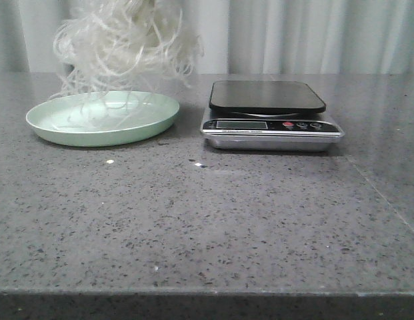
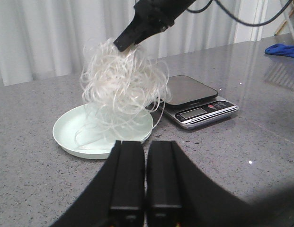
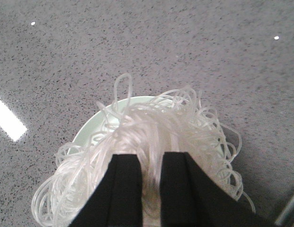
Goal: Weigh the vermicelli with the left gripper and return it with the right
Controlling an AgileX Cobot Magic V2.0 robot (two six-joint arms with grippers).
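The right gripper (image 3: 149, 189) has its two black fingers (image 3: 125, 189) pinched on the top of the vermicelli (image 2: 120, 85). The white noodle bunch hangs in the air over the green plate (image 1: 153, 123). A few loose strands reach down to the plate. The left gripper (image 2: 146, 182) is back from the plate, and its fingers (image 2: 128, 175) are pressed together with nothing in them. The scale (image 1: 270, 117) sits on the gray table (image 1: 207, 227) just beside the plate, with its top bare.

Whitish vermicelli (image 1: 123, 40), mint-green plate (image 1: 153, 123), speckled grey table (image 1: 207, 227).
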